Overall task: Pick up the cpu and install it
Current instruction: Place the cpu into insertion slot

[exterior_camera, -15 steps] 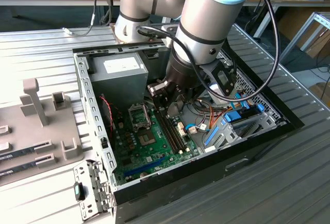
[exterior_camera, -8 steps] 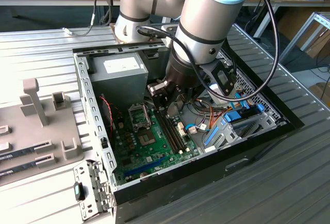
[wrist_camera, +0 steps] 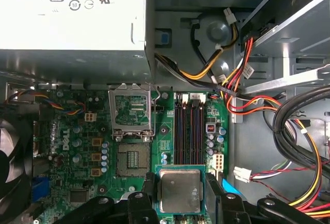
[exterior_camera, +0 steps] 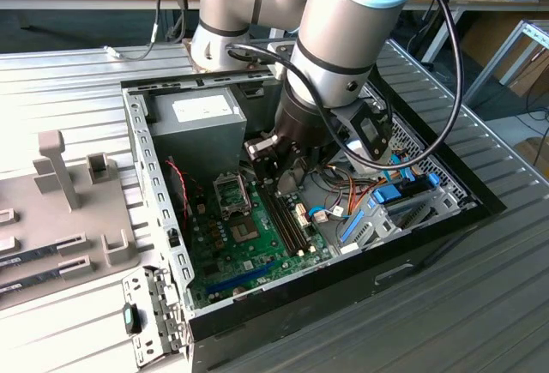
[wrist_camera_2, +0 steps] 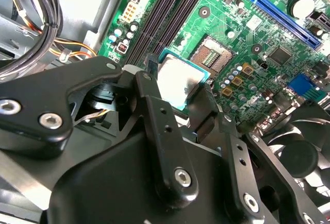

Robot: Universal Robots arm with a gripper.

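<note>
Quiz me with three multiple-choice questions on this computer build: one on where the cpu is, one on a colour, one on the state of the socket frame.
1. Where is the cpu? A) outside the case B) on the power supply C) held in the gripper
2. What colour is the motherboard? A) green B) red C) white
3. How is the socket frame? A) latched shut B) swung open C) removed
Answers: 1 C, the fingers clamp its edges over the board. 2 A, green shows across it. 3 B, the frame stands tilted up, leaving the socket bare.
</note>
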